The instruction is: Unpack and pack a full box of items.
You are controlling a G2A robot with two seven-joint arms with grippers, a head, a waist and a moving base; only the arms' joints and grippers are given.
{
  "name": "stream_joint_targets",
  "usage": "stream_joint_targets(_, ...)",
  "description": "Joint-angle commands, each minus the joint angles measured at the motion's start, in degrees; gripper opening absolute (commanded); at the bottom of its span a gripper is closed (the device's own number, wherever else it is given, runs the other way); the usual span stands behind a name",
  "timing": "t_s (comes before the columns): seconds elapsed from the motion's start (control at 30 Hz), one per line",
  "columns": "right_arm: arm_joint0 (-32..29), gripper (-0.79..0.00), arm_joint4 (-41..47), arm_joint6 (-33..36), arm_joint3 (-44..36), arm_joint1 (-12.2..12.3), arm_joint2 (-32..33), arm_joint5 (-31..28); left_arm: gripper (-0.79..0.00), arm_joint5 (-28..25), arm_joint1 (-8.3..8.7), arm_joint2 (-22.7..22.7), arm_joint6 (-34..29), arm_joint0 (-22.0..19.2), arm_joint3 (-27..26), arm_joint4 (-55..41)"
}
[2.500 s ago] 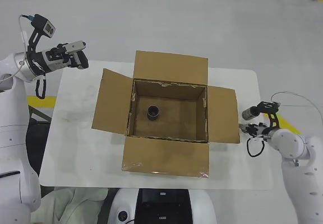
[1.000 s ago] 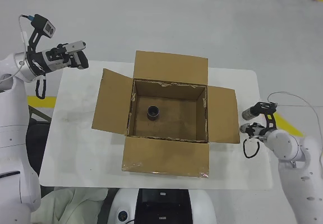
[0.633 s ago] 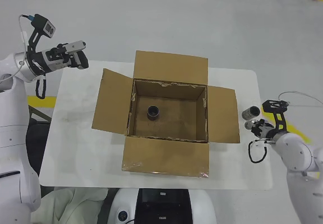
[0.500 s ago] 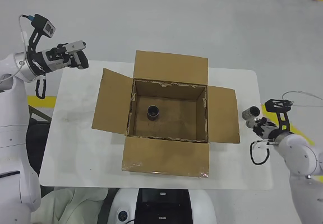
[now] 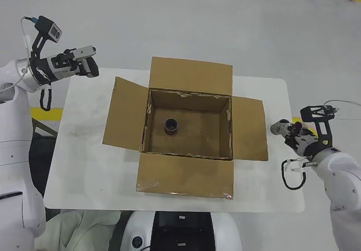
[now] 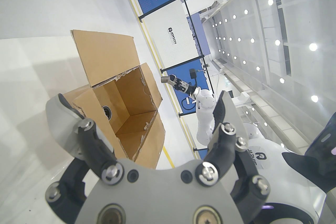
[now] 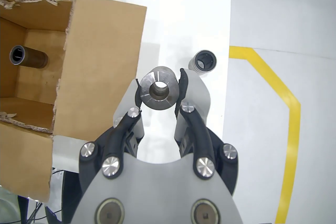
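Right wrist view: right gripper [image 7: 159, 92] clamps metal sleeve [image 7: 169, 98], seemingly aloft.

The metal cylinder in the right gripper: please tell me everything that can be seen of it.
The metal cylinder is a thick-walled sleeve of dull grey steel, as it looks, with a round bore and thin radial slits across its end face. That face points at the wrist camera. The right gripper is shut on it, one pad against each side; nothing else touches it. It hangs over the white table, outside the cardboard box, beside its open flap.
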Motion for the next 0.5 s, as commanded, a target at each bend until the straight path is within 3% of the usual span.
stream_joint_targets(0.0,1.11,-0.785,-1.01,0.58,-1.13,0.06,-0.88,-0.17,0.0,0.0,0.0,0.0,0.0,0.0,0.0,0.0)
stream_joint_targets(0.27,7.49,-0.785,-2.75,1.32,-3.38,0.16,-8.45,-5.06,0.0,0.0,0.0,0.0,0.0,0.0,0.0,0.0)
stream_joint_targets(0.47,14.35,-0.785,-4.17,2.79,-1.25,-0.33,-19.27,-7.75,0.0,0.0,0.0,0.0,0.0,0.0,0.0,0.0)
